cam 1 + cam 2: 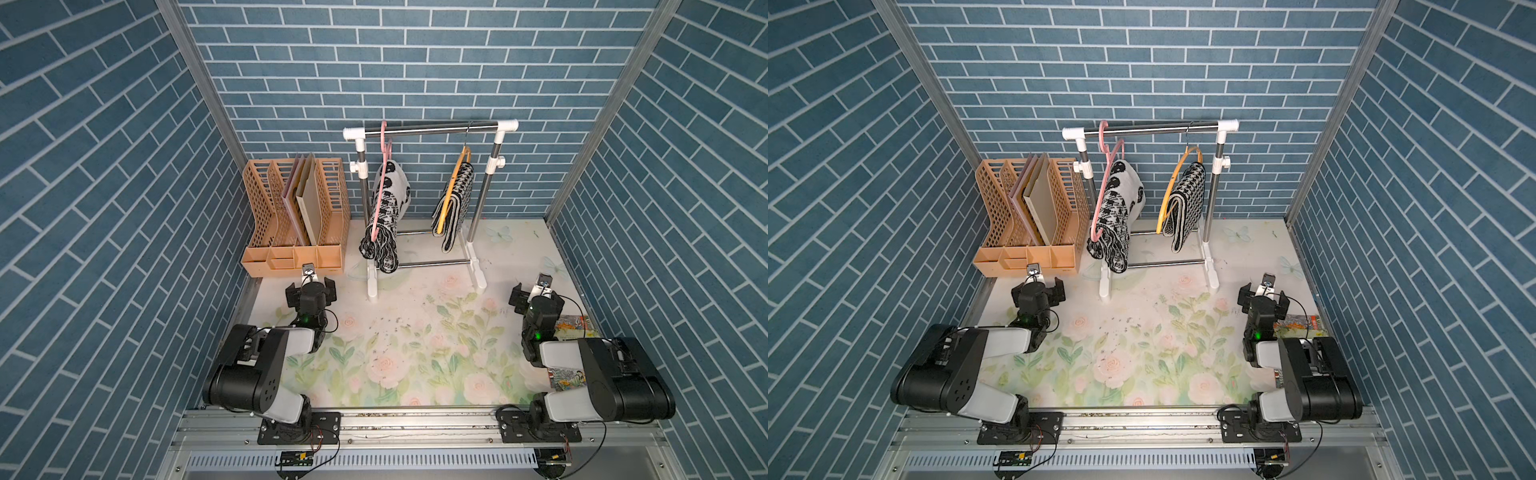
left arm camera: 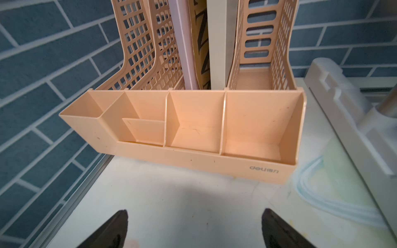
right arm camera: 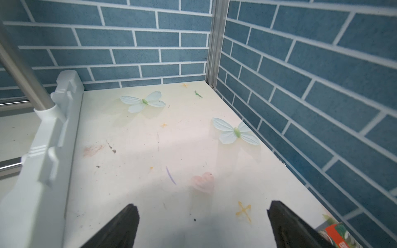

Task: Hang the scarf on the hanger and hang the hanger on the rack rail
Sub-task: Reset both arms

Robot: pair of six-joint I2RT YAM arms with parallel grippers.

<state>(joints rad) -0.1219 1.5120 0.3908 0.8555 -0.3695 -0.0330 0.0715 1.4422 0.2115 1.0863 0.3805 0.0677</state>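
Note:
A black-and-white patterned scarf point(image 1: 392, 195) is draped over a pink hanger point(image 1: 379, 212) at the left of the rack's steel rail point(image 1: 432, 128). A houndstooth scarf point(image 1: 460, 195) hangs on a yellow hanger point(image 1: 446, 195) at the right. Both top views show them. My left gripper point(image 1: 311, 286) sits low over the table in front of the organizer, open and holding nothing point(image 2: 194, 223). My right gripper point(image 1: 538, 293) is low at the right of the rack's foot, also open with nothing in it point(image 3: 203, 216). Neither gripper touches a scarf or hanger.
A peach file organizer point(image 1: 291, 216) holding folders stands at the back left, close ahead of the left gripper point(image 2: 193, 128). The rack's white feet point(image 3: 43, 150) rest on the floral table. A colourful printed packet point(image 1: 573, 326) lies by the right wall. Blue brick walls enclose three sides.

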